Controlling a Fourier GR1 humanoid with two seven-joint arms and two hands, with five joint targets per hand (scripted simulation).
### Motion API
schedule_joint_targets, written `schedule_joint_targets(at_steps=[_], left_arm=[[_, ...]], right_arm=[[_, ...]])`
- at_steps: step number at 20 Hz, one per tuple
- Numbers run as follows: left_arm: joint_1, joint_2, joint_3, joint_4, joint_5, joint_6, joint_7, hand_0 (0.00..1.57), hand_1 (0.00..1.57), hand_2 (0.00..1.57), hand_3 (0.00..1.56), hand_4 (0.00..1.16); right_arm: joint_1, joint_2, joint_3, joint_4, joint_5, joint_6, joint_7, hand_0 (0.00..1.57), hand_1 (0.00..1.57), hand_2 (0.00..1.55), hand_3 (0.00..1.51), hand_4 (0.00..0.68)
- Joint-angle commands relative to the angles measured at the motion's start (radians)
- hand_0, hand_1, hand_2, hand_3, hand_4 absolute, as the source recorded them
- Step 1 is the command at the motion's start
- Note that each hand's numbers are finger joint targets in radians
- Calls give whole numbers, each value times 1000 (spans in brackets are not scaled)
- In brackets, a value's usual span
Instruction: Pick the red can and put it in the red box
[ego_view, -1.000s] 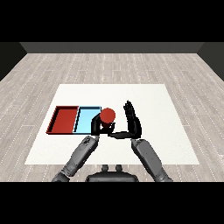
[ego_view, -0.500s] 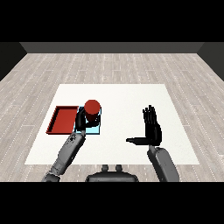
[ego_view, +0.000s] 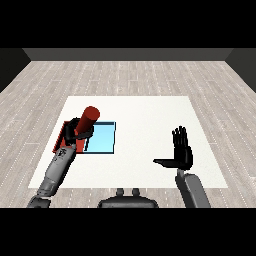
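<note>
the left hand (ego_view: 80, 132) is curled round the red can (ego_view: 88, 120) and holds it tilted, its top leaning up and to the right, over the red tray (ego_view: 63, 134). only parts of that tray show, at its left side and its near right corner, because the can, the hand and the grey forearm lie across the rest. the blue tray (ego_view: 101, 137) sits just beside it on the right, and the can's upper end appears close to the line where the two trays meet. this looks like the carrying step near its end, with the can raised and not yet set down. the next move probably calls for lowering the can into the red tray and then uncurling the fingers, taking care that it goes down on the red side and not across the shared edge, since a tilted can may roll once let go. the right hand (ego_view: 181, 152) stands well apart over the white worktop (ego_view: 145, 112), fingers straight and pointing up, thumb stretched out to the left, holding nothing. hard to judge is how high the can hangs above the tray, and whether its lower end touches anything, as the hand hides it. the tray's floor and near wall are mostly covered too.
</note>
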Motion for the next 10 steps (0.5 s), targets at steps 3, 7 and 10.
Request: schedule_joint_targets(at_steps=[3,7,10], left_arm=[[-37,124,57,303,-33,-81,56,1571,1571,1562,1505,1081],[-99,130,42,545,-108,-56,78,1571,1571,1550,1466,1049],[-181,156,41,724,-126,-108,155,1509,1509,1426,1363,972]], right_arm=[[11,25,2,59,15,-5,-18,0,0,0,0,0],[-50,5,-44,124,5,22,-32,0,0,0,0,0],[-43,16,-53,147,-30,63,-65,0,0,0,0,0]])
